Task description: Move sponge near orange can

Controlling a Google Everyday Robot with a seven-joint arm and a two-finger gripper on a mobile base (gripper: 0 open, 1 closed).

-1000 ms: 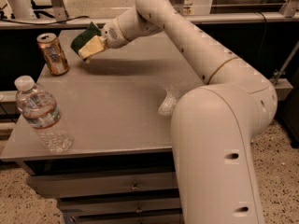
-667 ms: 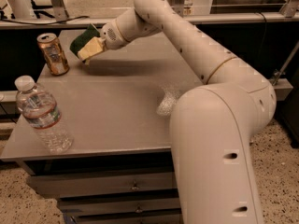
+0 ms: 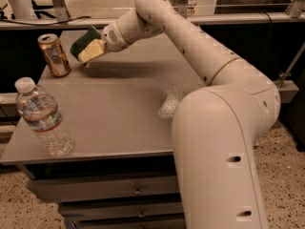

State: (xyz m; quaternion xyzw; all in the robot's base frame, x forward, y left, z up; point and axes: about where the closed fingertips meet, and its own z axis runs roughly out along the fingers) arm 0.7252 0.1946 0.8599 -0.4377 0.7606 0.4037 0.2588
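Note:
The orange can (image 3: 54, 55) stands upright at the far left of the grey table (image 3: 119, 113). The sponge (image 3: 84, 42), dark green on top, is tilted above the table just right of the can, not touching it. My gripper (image 3: 90, 51) is opening at the sponge, its cream-yellow fingers (image 3: 93, 50) against the sponge's underside. The arm reaches in from the right across the table's back.
A clear plastic water bottle (image 3: 43, 118) with a white cap stands at the table's front left. A small speckled patch of reflected light shows on the table beside the robot's arm. Drawers sit under the table. A rail runs behind it.
The gripper and sponge have hardly moved; they hold about the same place beside the can.

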